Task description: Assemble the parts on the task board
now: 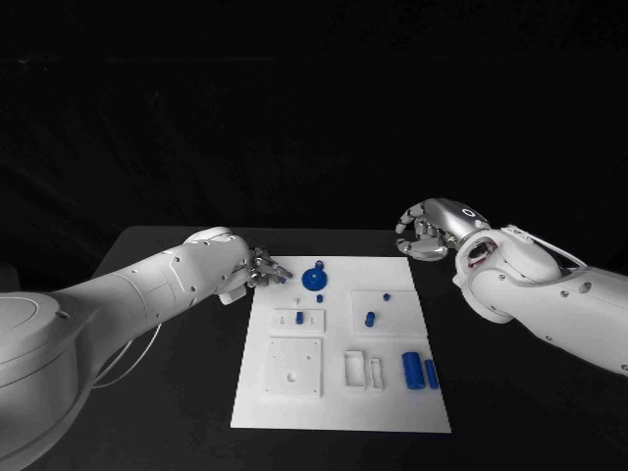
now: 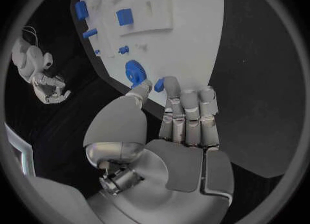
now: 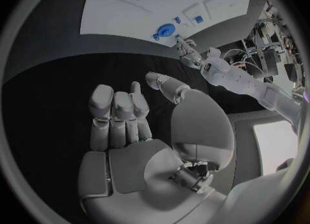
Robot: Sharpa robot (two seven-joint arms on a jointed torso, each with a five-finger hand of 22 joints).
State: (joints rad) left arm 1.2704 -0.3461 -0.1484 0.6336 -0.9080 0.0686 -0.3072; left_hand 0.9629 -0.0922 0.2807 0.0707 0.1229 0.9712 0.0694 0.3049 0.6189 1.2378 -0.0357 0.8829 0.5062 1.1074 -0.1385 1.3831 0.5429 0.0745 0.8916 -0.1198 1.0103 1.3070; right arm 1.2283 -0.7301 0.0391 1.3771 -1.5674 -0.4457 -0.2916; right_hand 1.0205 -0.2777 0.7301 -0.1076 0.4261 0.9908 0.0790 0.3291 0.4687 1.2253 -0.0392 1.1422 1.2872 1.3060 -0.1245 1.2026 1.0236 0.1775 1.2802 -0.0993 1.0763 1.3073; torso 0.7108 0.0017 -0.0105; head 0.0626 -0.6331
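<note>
Left hand (image 2: 169, 131), thumb and finger open around a small blue part (image 2: 159, 85) at the board's (image 1: 399, 402) far-left corner beside the blue gear (image 1: 314, 280); right hand (image 1: 430, 231) raised over the table, fingers curled, holding nothing.

The left hand (image 1: 262, 268) has its thumb and fingers open around a small blue part (image 2: 159, 85) (the rest lie straight, side by side). The right hand (image 1: 432, 229) hovers raised, fingers (image 3: 116, 111) loosely curled, holding nothing.
</note>
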